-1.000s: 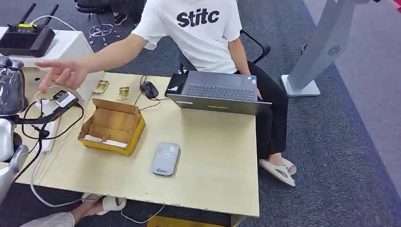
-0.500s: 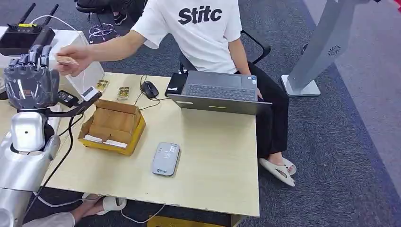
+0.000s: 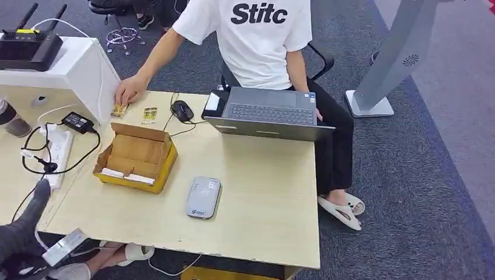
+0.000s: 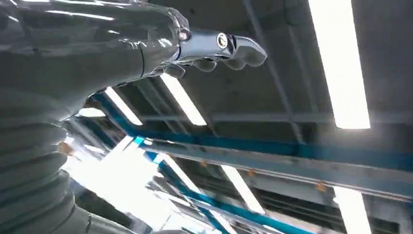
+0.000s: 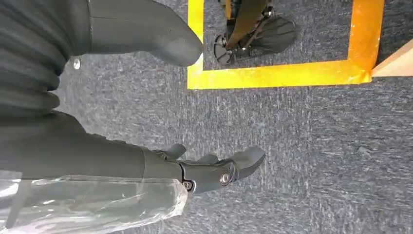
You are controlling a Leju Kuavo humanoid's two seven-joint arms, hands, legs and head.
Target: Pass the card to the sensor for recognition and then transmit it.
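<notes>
Two small gold-patterned cards (image 3: 119, 109) (image 3: 150, 115) lie at the table's far edge. A person's hand (image 3: 128, 91) rests on the left one. The grey card sensor (image 3: 204, 196) lies flat in the middle of the wooden table (image 3: 262, 198). My left hand (image 3: 20, 233) is raised at the table's near left corner, one dark finger pointing up, holding nothing. In the left wrist view the left hand (image 4: 122, 44) faces the ceiling with its fingers (image 4: 234, 46) stretched out and empty. My right hand (image 5: 126, 161) hangs over grey carpet, fingers (image 5: 238, 165) apart and empty.
An open cardboard box (image 3: 137, 154) stands left of the sensor. A laptop (image 3: 268, 111) and mouse (image 3: 182, 109) lie before the seated person (image 3: 262, 41). A power strip (image 3: 55, 149) with cables and a white stand (image 3: 82, 70) are at the left. Yellow floor tape (image 5: 272, 75) runs below.
My left arm has moved sideways from its raised position beside the person's hand to the near left corner. The person's hand, holding a card half a second ago, has moved down onto the cards.
</notes>
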